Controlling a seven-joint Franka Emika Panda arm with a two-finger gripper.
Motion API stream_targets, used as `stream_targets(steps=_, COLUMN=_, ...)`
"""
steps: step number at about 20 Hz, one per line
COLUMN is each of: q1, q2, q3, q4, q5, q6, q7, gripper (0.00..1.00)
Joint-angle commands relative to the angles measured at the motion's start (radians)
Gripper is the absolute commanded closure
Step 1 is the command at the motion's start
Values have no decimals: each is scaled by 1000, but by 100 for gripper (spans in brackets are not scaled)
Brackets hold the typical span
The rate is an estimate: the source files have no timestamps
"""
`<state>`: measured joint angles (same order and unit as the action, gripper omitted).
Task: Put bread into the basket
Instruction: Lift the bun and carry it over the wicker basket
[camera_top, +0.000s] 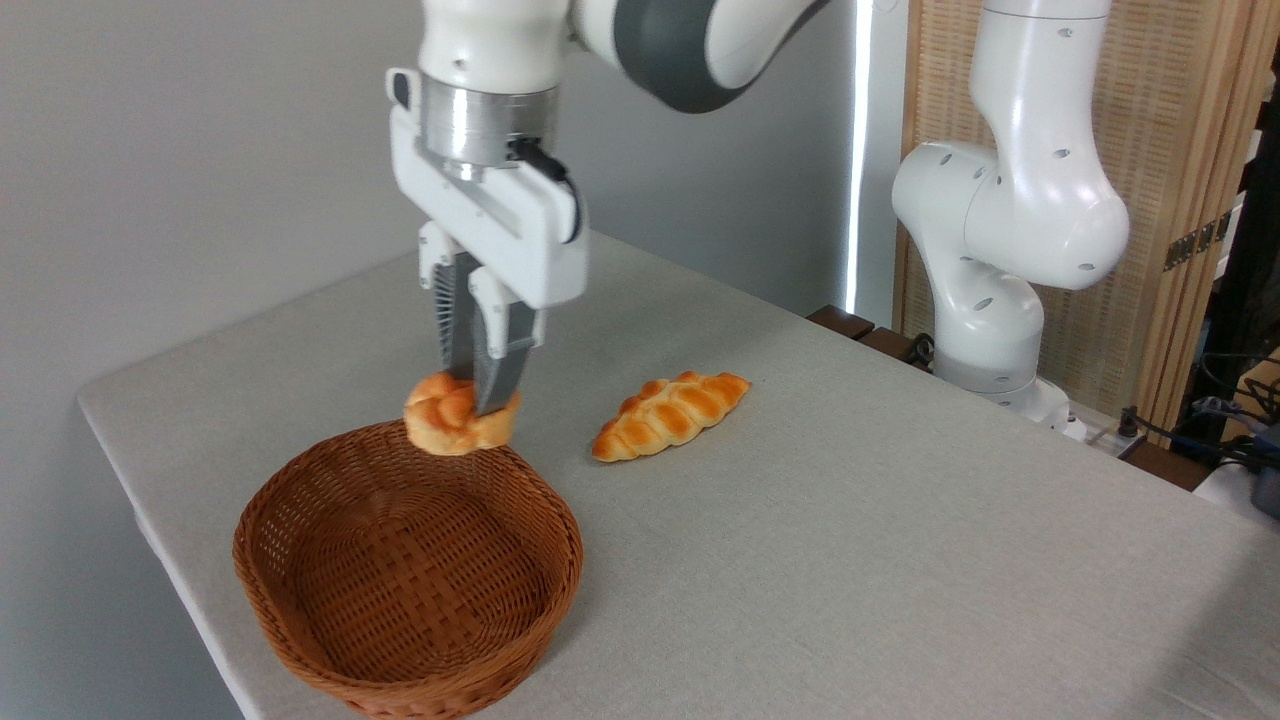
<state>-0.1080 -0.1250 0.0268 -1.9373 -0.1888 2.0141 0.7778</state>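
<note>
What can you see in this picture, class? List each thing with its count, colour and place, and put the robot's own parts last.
knotted bun: one, orange-golden, held in the air over the far rim of the basket
basket: one, reddish-brown wicker, on the near left part of the table, nothing inside
braided loaf: one, golden with orange tops, lying on the table right of the basket
table: one, pale grey cloth top, filling the middle of the view
wall: one, plain grey, behind the table on the left
woven screen: one, tan, at the far right
cables: several, dark, at the right edge
robot arm: one, white and grey, base at the right
claw: one, white with dark fingers, shut on the knotted bun
</note>
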Motion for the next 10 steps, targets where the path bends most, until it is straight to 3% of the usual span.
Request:
stream_targets(steps=1, q1=-18, q2=123, q3=-34, q4=128, q5=-20, q6=5, q7=-15, gripper=55)
stream_targets(steps=6, q1=-19, q2=209, q3=-116, q4=155, q5=-17, q6=29, q7=-42, gripper=55)
stream_targets(steps=10, q1=-18, q2=223, q3=-128, q4=155, q5=-17, q6=38, q7=-32, gripper=55)
